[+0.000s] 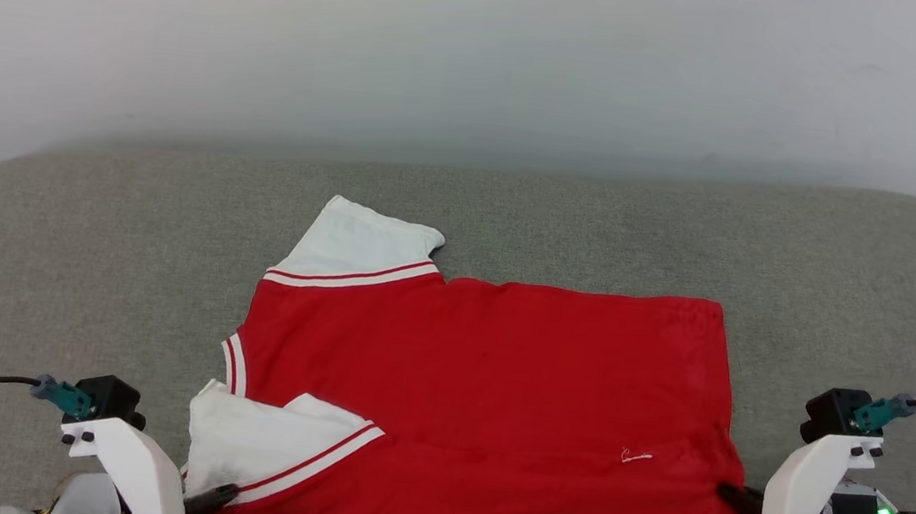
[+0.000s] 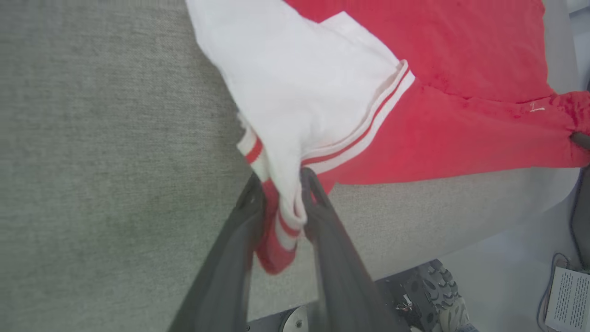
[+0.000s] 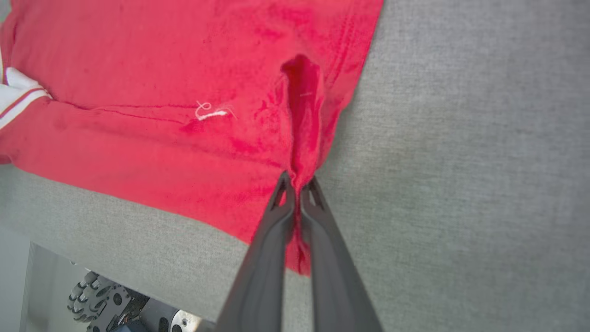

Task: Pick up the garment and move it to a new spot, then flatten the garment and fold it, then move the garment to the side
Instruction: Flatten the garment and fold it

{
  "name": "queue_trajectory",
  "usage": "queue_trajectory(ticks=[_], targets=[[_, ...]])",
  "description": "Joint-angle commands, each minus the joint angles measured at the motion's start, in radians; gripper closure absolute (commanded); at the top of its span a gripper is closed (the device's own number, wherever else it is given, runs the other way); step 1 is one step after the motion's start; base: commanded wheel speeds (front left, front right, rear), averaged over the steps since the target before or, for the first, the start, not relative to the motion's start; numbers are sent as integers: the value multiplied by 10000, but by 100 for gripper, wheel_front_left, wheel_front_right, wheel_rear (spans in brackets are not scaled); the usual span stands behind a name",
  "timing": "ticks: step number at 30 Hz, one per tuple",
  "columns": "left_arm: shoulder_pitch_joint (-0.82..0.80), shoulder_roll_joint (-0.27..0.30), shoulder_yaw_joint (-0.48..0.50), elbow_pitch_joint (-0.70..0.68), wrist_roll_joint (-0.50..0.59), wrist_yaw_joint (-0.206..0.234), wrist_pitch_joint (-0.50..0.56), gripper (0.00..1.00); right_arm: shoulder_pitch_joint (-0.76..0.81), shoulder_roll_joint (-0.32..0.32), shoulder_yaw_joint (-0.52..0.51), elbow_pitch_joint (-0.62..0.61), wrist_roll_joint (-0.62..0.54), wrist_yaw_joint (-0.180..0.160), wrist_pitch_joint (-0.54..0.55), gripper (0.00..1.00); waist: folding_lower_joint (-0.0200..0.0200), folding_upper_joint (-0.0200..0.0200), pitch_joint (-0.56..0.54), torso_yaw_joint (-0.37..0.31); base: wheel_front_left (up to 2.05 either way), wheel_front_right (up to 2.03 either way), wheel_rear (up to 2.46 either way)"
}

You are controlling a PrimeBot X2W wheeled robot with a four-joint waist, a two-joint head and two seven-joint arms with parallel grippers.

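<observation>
You look to be in the flatten-and-fold step: the garment (image 1: pixel 498 363) lies spread sideways in the middle of the grey cushion (image 1: pixel 86 235), collar end left, hem right, near sleeve turned over onto the red body. At the left, your left gripper (image 2: pixel 282 179) has its fingers either side of the bunched white sleeve edge, cloth between them; whether it pinches or merely flanks, you cannot tell. At the right, your right gripper (image 3: pixel 297 180) is clamped on the near hem corner. Next, both ends likely need letting go, the cloth left lying on the cushion.
</observation>
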Motion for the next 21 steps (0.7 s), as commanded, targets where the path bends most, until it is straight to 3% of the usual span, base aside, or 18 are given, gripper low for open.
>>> queue_trajectory(ticks=[1,7,14,21], targets=[[-242,-51,34,59,58,-14,-99,0,101,105,19,5,-28,-4,-151,0,1,0,70,-38,0,0,0],[-689,125,170,365,347,-212,-663,0,71,70,189,-545,-447,-4,-2460,0,1,0,278,-378,0,0,0],[-1664,420,384,-177,1458,99,-1951,0,-40,144,-178,-1217,-1322,-4,-5117,0,1,0,575,-764,0,0,0],[-3355,223,625,54,2396,484,-3631,0,-401,456,-605,-2252,-1997,-4,-6416,0,1,0,1577,-1249,0,0,0]])
